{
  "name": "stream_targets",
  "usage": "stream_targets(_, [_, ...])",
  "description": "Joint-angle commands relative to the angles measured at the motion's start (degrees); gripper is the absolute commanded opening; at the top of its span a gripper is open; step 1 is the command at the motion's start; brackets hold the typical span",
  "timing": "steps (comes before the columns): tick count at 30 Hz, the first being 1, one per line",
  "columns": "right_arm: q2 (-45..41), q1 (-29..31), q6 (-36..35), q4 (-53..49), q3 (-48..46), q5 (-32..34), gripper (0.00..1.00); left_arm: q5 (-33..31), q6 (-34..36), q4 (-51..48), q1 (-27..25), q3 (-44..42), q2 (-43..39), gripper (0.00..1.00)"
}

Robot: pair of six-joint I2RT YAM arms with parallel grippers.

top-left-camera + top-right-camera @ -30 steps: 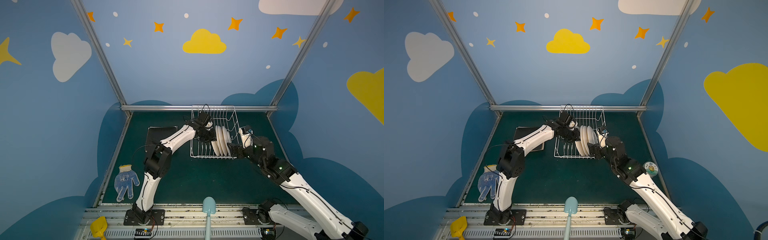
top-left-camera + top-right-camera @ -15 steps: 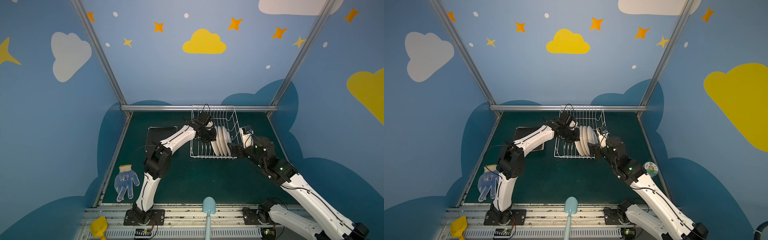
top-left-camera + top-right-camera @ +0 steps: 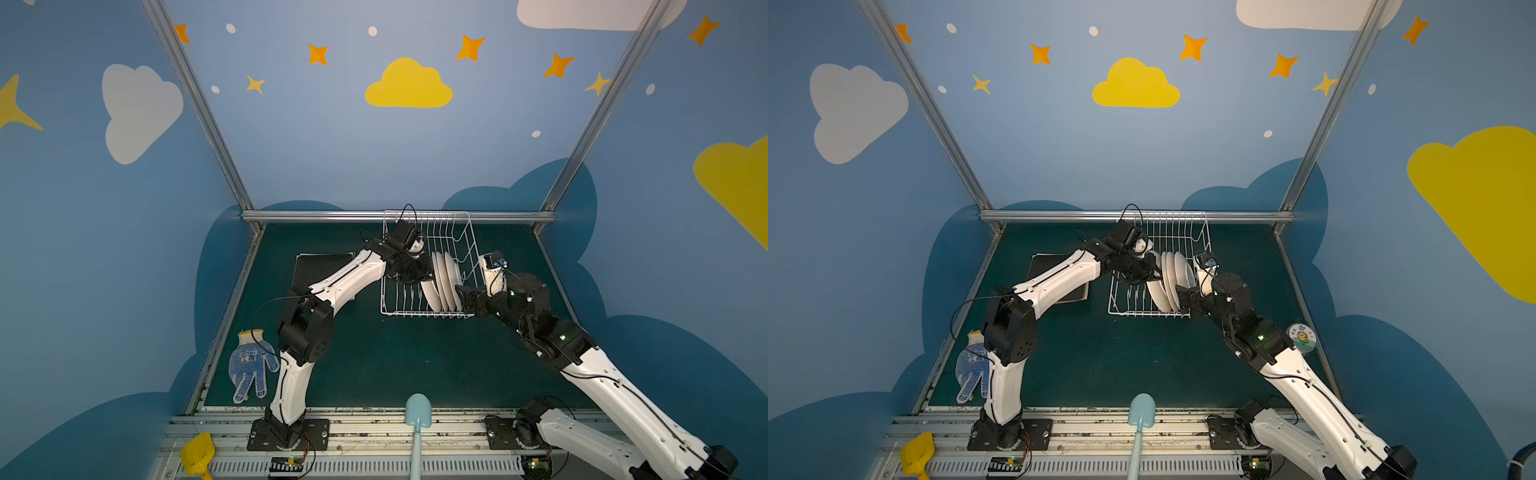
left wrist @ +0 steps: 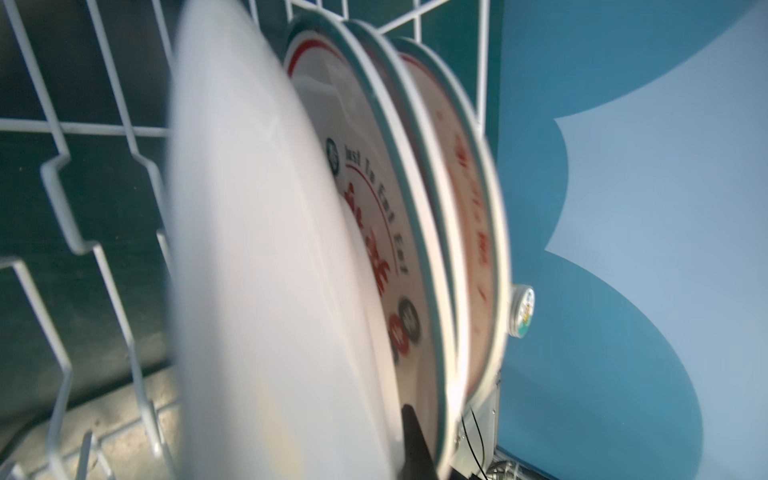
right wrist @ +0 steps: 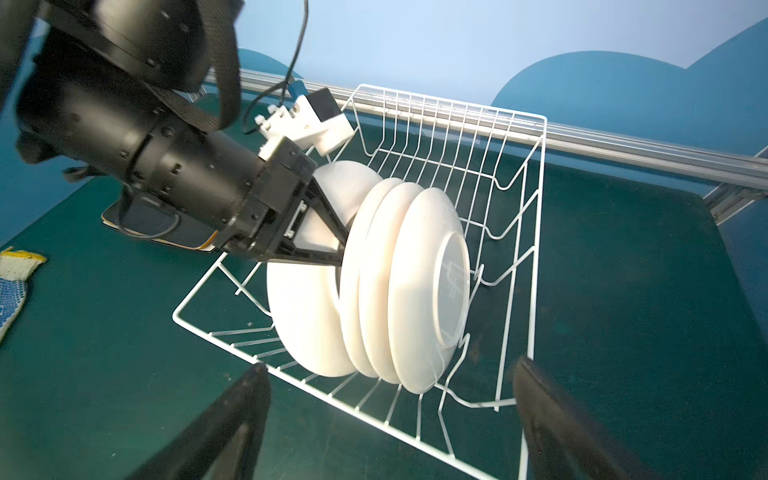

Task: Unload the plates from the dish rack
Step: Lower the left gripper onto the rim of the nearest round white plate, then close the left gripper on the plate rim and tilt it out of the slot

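One green mat [image 3: 374, 365] between blue cloud-painted walls [image 3: 332, 145]; left fingers [image 5: 316, 259] clamped on a plate [image 5: 307, 324], right fingers [image 5: 237, 411] apart.

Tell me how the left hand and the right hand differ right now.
The left hand is shut on the rim of the end plate; the right hand is open and holds nothing. The left hand reaches inside the dish rack; the right hand is at its corner, touching no plate. Both are black and point toward the row of plates.
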Motion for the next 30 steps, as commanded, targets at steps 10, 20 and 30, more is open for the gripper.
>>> stream_targets(10, [-0.81, -0.2, 0.36, -0.1, 1.98, -0.03, 0.91, 5.29, 0.03, 2.45, 0.94, -1.71, -8.38, 0.03])
stream_targets(20, [-0.73, -0.2, 1.21, 0.37, 1.89, -0.17, 0.91, 4.54, 1.33, 1.88, 1.89, -5.38, -11.83, 0.03])
stream_targets(30, [0.52, -0.13, 1.81, 0.75, 2.85, -1.11, 0.91, 6.08, 2.2, 1.51, 3.22, -6.44, -14.11, 0.03])
